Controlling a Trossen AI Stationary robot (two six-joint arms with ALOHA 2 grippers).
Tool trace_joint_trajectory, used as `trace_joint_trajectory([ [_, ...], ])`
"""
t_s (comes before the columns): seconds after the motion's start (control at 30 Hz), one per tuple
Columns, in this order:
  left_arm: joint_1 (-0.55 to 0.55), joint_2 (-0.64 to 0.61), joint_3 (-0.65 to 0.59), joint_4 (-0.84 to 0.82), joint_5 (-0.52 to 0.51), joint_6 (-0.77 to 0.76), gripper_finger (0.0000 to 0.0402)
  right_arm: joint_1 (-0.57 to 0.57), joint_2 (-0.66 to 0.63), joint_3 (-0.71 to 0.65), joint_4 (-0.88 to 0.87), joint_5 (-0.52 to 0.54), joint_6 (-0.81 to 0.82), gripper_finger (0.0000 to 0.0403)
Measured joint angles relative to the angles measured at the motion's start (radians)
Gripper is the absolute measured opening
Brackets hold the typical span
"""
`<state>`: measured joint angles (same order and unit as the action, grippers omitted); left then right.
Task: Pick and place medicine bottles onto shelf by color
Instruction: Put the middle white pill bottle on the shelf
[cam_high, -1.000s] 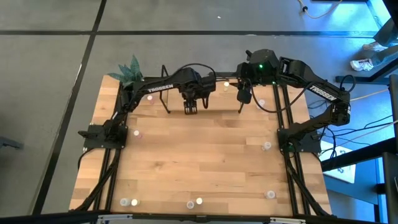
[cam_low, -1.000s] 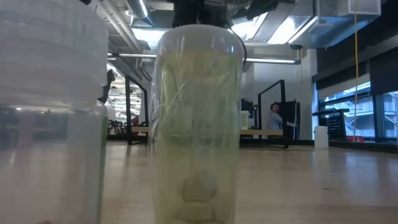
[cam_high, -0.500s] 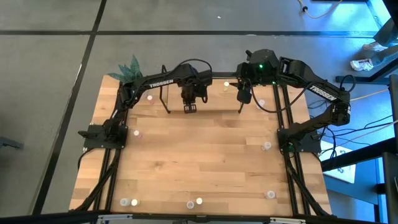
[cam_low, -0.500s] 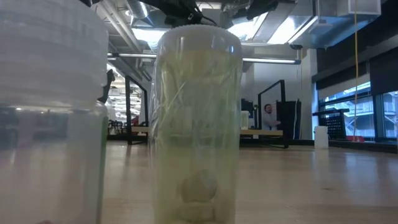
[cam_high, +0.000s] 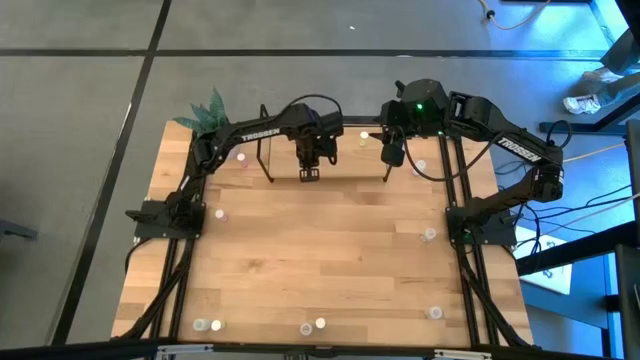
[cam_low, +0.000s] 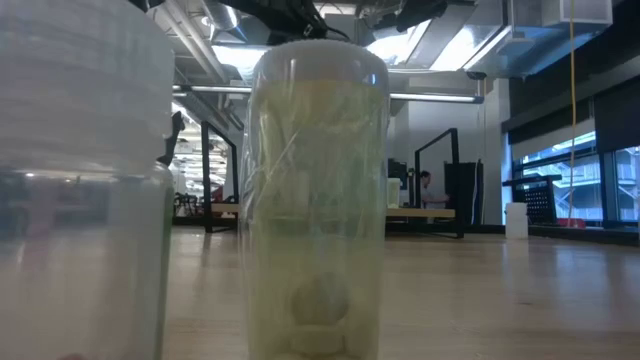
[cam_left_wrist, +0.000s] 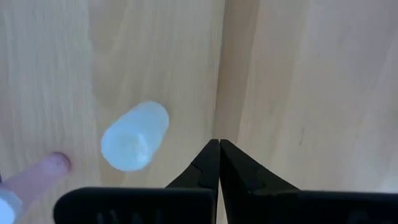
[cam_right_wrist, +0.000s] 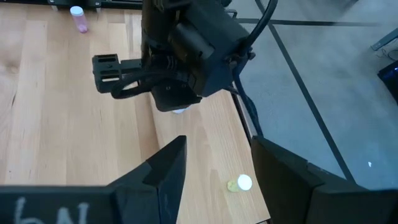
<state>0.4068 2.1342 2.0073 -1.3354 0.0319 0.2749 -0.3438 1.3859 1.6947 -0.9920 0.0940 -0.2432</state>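
My left hand (cam_left_wrist: 219, 144) has snapped shut on nothing since a second ago. The white-capped bottle (cam_left_wrist: 134, 137) stands just beside it, untouched. My right hand (cam_right_wrist: 214, 155) waits, fingers part open.

Pale striped wood table (cam_high: 330, 260), black arms, a spiky green plant (cam_high: 207, 112); little whitish bottles, one pink-tinted (cam_right_wrist: 78, 18), one yellow-green with a white cap (cam_right_wrist: 239, 183), grey floor beyond

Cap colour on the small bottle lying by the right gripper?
White cap, yellowish bottle; right wrist view.
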Motion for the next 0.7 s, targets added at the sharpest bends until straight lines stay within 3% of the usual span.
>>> trace_joint_trajectory([
  [0.23, 0.027, 0.001, -0.088, 0.044, -0.02, -0.001, 0.0, 0.0, 0.0, 0.0, 0.0, 0.0, 0.0, 0.0182],
  [0.7, 0.044, 0.0, -0.109, 0.137, -0.096, 0.047, 0.0, 0.0, 0.0, 0.0, 0.0, 0.0, 0.0, 0.0182],
])
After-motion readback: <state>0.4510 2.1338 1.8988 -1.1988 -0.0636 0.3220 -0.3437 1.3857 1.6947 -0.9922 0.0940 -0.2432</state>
